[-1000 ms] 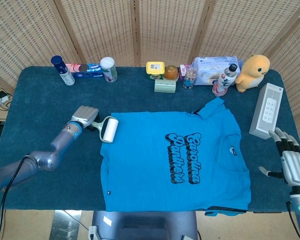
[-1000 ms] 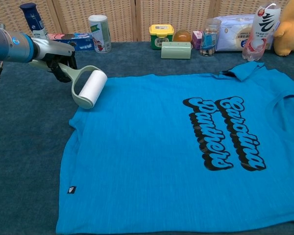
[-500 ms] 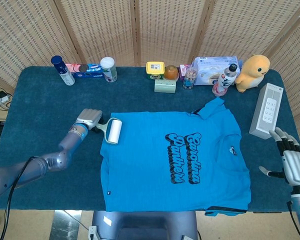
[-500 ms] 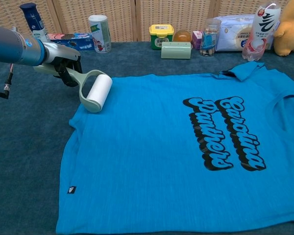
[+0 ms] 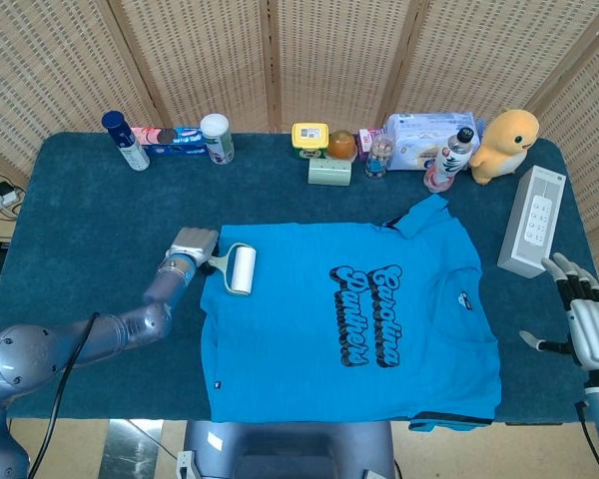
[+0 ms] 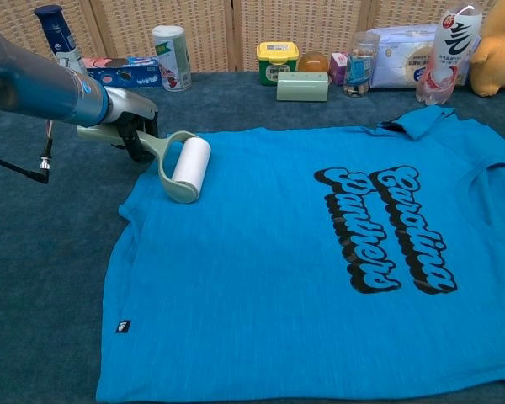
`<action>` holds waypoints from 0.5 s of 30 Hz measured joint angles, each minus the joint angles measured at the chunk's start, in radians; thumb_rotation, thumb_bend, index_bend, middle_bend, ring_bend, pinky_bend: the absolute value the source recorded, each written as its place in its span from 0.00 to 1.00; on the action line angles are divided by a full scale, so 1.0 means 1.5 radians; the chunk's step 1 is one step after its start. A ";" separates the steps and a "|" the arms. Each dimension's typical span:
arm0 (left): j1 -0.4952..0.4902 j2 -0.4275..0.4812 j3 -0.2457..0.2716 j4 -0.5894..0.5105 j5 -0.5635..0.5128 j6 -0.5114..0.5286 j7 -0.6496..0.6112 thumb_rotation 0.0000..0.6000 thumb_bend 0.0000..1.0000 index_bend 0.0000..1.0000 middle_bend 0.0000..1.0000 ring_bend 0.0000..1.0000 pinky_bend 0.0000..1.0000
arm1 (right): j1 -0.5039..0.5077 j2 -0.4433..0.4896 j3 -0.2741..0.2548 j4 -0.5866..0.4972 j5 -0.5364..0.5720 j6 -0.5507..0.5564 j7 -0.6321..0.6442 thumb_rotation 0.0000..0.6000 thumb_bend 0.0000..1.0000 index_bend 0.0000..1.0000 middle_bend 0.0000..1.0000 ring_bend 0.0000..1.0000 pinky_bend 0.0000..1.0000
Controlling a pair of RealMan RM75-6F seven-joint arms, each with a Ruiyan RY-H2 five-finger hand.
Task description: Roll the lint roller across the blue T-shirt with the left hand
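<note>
The blue T-shirt (image 5: 354,314) (image 6: 320,261) lies flat on the dark blue table with black lettering across its chest. A white lint roller (image 5: 242,269) (image 6: 190,163) in a pale green frame rests on the shirt's far hem corner. My left hand (image 5: 192,249) (image 6: 126,123) grips the roller's handle just off the shirt's left edge. My right hand (image 5: 584,319) hangs open at the table's right edge, holding nothing; the chest view does not show it.
Along the back edge stand a spray can (image 5: 126,141), a toothpaste box (image 5: 175,140), a white canister (image 5: 217,138), jars, a wipes pack (image 5: 424,135), a bottle (image 5: 447,160) and an orange plush toy (image 5: 506,145). A white box (image 5: 532,220) lies at the right.
My left hand has pushed the roller to the right, from the shirt's left edge onto the fabric. The right hand has stayed put.
</note>
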 measured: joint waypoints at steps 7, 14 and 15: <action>-0.016 -0.024 -0.010 0.009 -0.025 0.010 0.017 1.00 1.00 1.00 0.96 0.83 0.97 | -0.002 0.006 0.001 0.000 -0.001 0.003 0.017 1.00 0.00 0.07 0.00 0.00 0.00; -0.040 -0.058 -0.028 0.032 -0.056 0.016 0.045 1.00 1.00 1.00 0.96 0.83 0.97 | -0.005 0.012 0.002 -0.003 -0.005 0.009 0.027 1.00 0.00 0.07 0.00 0.00 0.00; -0.045 -0.063 -0.033 0.035 -0.059 0.017 0.050 1.00 1.00 1.00 0.96 0.83 0.97 | -0.005 0.013 0.002 -0.004 -0.005 0.010 0.028 1.00 0.00 0.07 0.00 0.00 0.00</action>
